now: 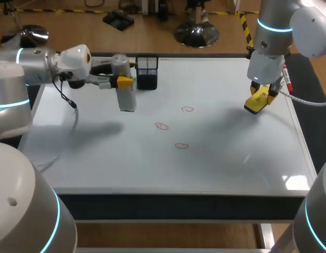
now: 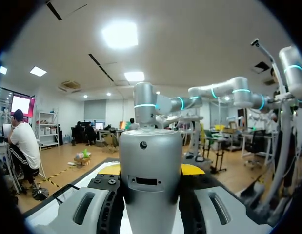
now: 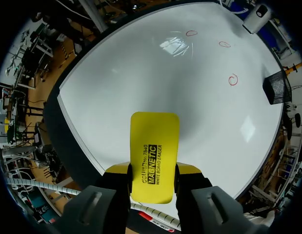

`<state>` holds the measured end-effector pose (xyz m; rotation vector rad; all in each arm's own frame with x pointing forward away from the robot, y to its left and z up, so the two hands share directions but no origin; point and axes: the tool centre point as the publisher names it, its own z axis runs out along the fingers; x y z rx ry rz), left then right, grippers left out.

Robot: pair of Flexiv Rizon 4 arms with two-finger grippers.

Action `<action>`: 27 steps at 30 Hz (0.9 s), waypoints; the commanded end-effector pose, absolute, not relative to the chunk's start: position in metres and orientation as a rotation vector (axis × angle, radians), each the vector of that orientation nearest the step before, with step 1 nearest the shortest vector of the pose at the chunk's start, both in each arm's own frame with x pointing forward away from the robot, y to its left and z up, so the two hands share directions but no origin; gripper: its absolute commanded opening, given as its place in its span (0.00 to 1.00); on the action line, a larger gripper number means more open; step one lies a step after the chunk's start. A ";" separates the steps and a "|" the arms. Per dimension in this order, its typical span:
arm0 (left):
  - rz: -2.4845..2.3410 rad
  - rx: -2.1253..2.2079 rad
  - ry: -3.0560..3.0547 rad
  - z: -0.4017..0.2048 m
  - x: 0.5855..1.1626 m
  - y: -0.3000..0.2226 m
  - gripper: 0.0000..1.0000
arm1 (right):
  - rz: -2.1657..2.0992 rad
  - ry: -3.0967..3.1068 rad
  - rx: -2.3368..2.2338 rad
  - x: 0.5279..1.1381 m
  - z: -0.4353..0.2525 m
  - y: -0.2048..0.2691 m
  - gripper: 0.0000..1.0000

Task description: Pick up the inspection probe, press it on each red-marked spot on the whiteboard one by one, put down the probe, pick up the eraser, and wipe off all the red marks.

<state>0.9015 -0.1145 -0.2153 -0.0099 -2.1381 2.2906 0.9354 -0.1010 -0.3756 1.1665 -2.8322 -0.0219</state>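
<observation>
A grey cylindrical probe [image 1: 126, 97] hangs upright over the far left of the whiteboard [image 1: 220, 158], with my left gripper [image 1: 122, 80] shut on it. In the left wrist view the probe [image 2: 151, 161] fills the gap between the fingers [image 2: 191, 169]. My right gripper [image 1: 260, 94] is shut on a yellow eraser [image 1: 257, 101] above the board's far right. The eraser [image 3: 153, 151] sticks out ahead of the right gripper [image 3: 153, 171]. Three red marks [image 1: 188, 109] [image 1: 161, 126] [image 1: 181, 146] lie in the board's middle, between the two arms. They also show in the right wrist view [image 3: 191, 33] [image 3: 224, 44] [image 3: 232, 79].
A black mesh holder [image 1: 147, 72] stands at the board's far edge, just right of the probe. A marker with a red cap [image 1: 285, 79] lies along the right rim, behind my right arm. The black table top runs along the front.
</observation>
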 end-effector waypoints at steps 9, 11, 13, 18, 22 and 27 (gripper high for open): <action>2.272 -0.015 -2.117 -0.234 0.887 -0.157 0.00 | -0.018 -2.830 1.168 0.935 -0.375 -0.102 0.00; 2.266 -0.016 -2.109 -0.238 0.886 -0.161 0.00 | -0.018 -2.830 1.168 0.935 -0.375 -0.102 0.00; 2.254 -0.016 -2.109 -0.242 0.886 -0.166 0.00 | -0.018 -2.830 1.168 0.935 -0.375 -0.102 0.00; 2.230 -0.046 -2.115 -0.250 0.885 -0.181 0.00 | -0.018 -2.830 1.168 0.935 -0.375 -0.102 0.00; 2.219 -0.066 -2.108 -0.253 0.885 -0.192 0.00 | -0.018 -2.830 1.168 0.935 -0.375 -0.102 0.00; 2.211 -0.092 -2.086 -0.258 0.885 -0.202 0.00 | -0.018 -2.830 1.168 0.935 -0.375 -0.102 0.00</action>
